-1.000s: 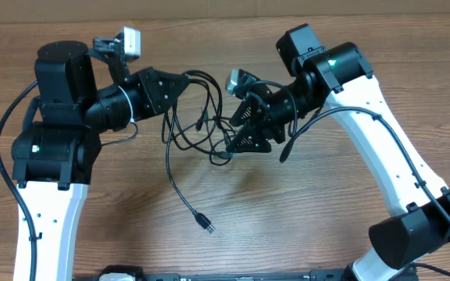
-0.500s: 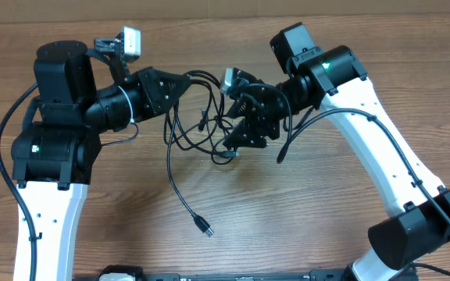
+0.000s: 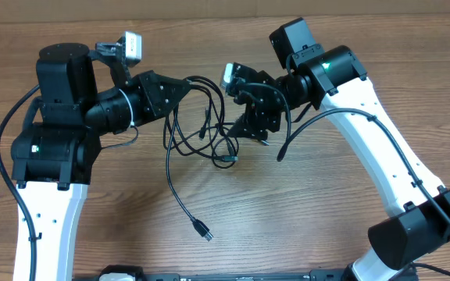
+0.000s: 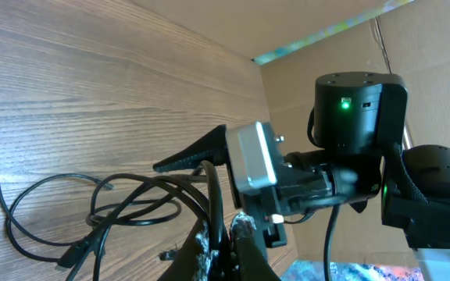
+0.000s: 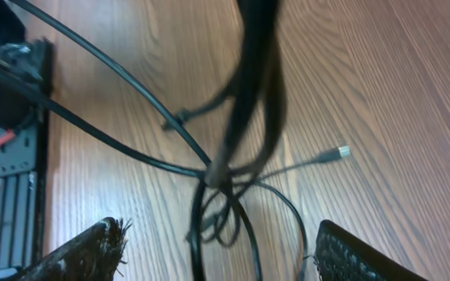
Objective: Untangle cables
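Blurred cables (image 5: 250,74) run off the right wrist view's top.

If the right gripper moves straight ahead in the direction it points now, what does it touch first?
Probably the cables, hanging right in front of the open right gripper; the table lies behind them. Depth is unclear.

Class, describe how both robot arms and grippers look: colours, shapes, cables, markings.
Left arm and right arm: white links, bulky black joints, a green light each, thick black cables alongside. Silvery cameras at the wrists. The left gripper and right gripper are black with textured pads.
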